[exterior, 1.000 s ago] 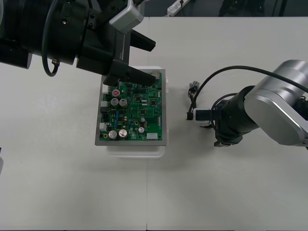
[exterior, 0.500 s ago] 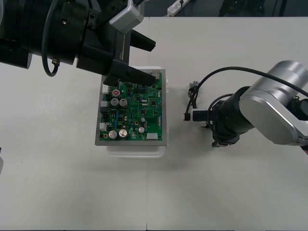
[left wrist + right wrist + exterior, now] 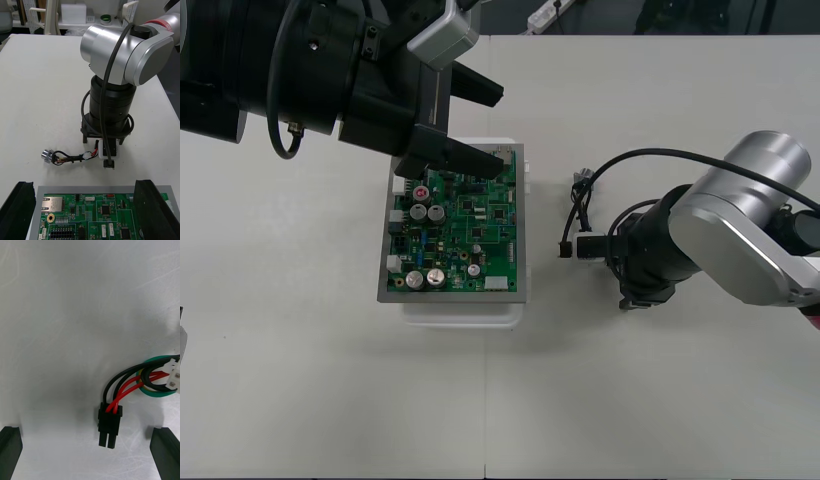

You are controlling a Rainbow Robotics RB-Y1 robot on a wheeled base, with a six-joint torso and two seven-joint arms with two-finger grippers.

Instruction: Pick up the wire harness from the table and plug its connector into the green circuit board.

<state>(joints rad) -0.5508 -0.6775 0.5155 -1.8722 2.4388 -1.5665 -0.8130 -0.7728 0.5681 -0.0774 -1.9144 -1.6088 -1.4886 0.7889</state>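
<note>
- Two grippers, both spread wide, nothing held.
- Left gripper: over the far end of the green circuit board, one finger toward each side of it.
- Right gripper: down at the table just right of the board. The black plug sits between its fingers, touching neither.
- Wire harness: on the table right of the board, near it but apart. Metal socket end is nearest the board, plug at the other end.
</note>
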